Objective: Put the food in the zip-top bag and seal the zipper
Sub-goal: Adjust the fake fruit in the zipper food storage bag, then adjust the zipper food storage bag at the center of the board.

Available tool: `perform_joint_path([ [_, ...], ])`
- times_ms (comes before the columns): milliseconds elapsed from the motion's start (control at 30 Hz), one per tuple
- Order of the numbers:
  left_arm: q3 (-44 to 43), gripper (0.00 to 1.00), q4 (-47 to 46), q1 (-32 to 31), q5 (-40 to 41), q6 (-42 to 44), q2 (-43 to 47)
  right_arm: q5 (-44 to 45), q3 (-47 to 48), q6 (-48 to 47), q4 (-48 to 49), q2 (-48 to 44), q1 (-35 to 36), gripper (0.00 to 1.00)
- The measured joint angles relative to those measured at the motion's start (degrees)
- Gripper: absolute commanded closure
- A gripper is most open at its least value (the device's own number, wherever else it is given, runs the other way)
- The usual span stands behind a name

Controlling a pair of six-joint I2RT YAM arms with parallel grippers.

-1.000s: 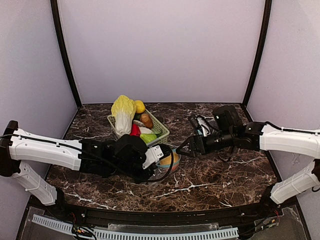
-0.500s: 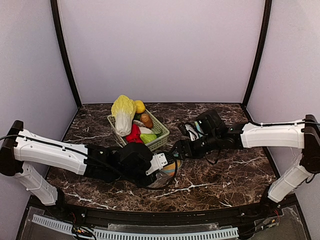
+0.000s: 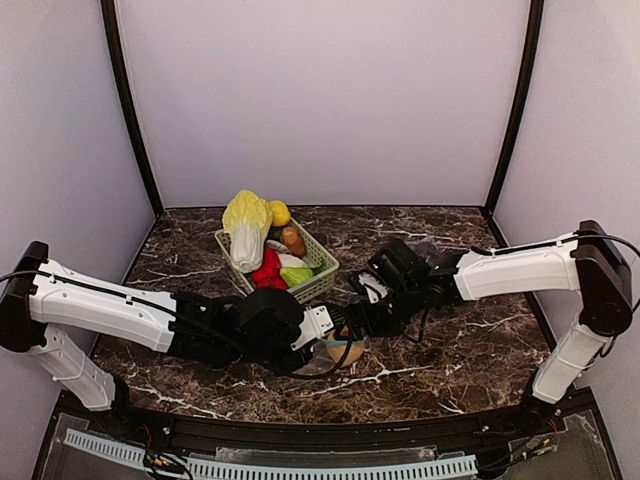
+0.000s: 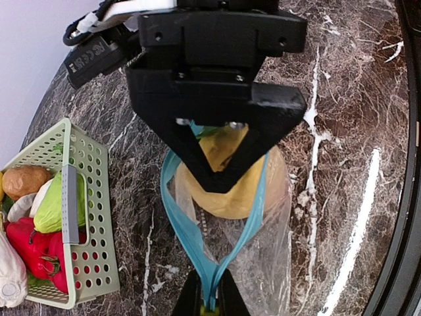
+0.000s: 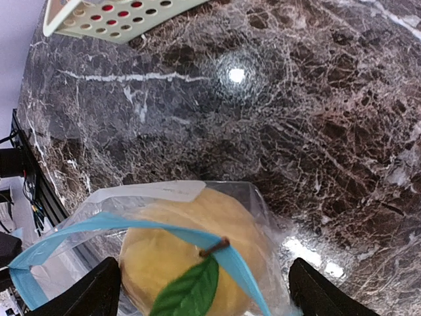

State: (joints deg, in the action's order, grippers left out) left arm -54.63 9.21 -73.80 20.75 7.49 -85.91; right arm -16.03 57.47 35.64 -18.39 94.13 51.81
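Observation:
The round orange-yellow peach [image 4: 227, 197], with a green leaf [image 5: 191, 293], lies in the mouth of a clear zip-top bag [image 4: 270, 263] with a blue zipper [image 4: 181, 217]. My left gripper [image 4: 210, 299] is shut on one end of the zipper and also shows in the top view [image 3: 322, 330]. My right gripper [image 5: 210, 293] is open right over the peach, a finger on each side; it shows in the top view [image 3: 362, 322] too. A green piece [image 4: 56, 204] lies in the basket. I cannot make out the eggplant.
A pale green basket [image 3: 322, 262] stands behind the bag, holding a pale cabbage [image 3: 246, 225], red peppers [image 3: 268, 268], a brown piece [image 3: 293, 241] and a yellow piece [image 3: 280, 212]. Its corner shows in the right wrist view [image 5: 112, 16]. Walls enclose three sides.
My right gripper has moved left and down from mid-table to the bag's mouth. My left gripper has stayed almost in place with the bag.

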Motion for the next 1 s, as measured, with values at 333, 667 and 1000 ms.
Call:
perform_joint_path([
  [333, 1.0, 0.99, -1.0, 0.0, -0.3, -0.7, 0.4, 2.9, 1.8, 0.1, -5.1, -2.5, 0.8, 0.08],
  [667, 1.6, 0.99, -1.0, 0.0, -0.8, -1.4, 0.7, 7.6, 3.1, -1.4, -9.1, -6.7, -0.9, 0.25],
  [1000, 1.6, 0.99, -0.9, 0.0, -1.2, -1.7, 1.3, 10.5, 3.3, -3.1, -9.9, -2.6, -1.3, 0.79],
])
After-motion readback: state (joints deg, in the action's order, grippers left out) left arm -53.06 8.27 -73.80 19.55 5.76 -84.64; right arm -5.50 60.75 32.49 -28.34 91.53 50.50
